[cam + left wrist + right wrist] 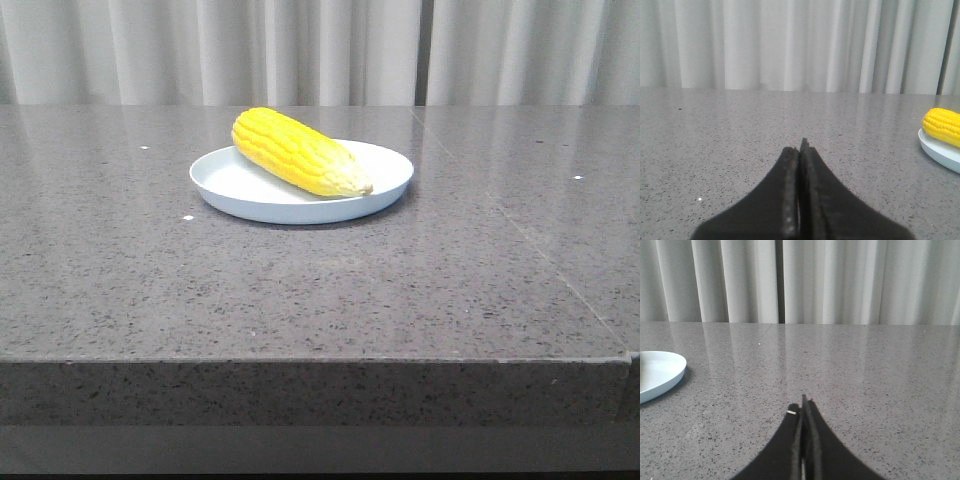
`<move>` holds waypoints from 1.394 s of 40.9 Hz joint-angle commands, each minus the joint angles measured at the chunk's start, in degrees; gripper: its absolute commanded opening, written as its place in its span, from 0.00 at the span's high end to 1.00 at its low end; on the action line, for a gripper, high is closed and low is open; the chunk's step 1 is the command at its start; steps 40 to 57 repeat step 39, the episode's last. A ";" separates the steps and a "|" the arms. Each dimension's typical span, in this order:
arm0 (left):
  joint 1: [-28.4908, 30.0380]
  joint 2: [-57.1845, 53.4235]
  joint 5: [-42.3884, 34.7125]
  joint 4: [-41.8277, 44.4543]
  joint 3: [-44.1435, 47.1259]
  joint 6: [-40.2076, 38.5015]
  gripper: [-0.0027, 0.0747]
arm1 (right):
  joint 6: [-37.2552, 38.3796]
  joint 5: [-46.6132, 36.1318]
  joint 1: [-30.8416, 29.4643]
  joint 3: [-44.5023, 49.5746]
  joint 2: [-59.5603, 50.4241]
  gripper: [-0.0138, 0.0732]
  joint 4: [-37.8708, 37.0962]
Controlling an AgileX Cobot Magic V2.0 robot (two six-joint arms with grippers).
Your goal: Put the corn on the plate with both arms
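The bright yellow corn cob (300, 152) lay across the round pale-blue plate (240, 190) upper centre of my front frame. Both my left hand (799, 145) and right hand (802, 405) were closed and empty over the grey speckled bench (320, 290). I judged the placing done, needing only parking.

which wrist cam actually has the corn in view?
Mainly the left wrist view: the corn shows at its edge, lying on the plate. The right wrist view catches only part of the plate and a sliver of the corn.

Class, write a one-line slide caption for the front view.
Yellow corn lies diagonally across the pale plate on a grey speckled table, curtains behind.
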 commanded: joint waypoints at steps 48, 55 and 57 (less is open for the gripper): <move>-0.46 -1.00 -3.99 -0.33 1.31 0.02 0.99 | 0.46 -5.02 -0.37 -1.30 -1.02 0.94 1.36; -0.46 -1.00 -3.99 -0.33 1.31 0.02 0.99 | 0.46 -5.02 -0.37 -1.30 -1.02 0.94 1.36; -0.46 -1.00 -3.99 -0.33 1.31 0.02 0.99 | 0.46 -5.02 -0.37 -1.30 -1.02 0.94 1.36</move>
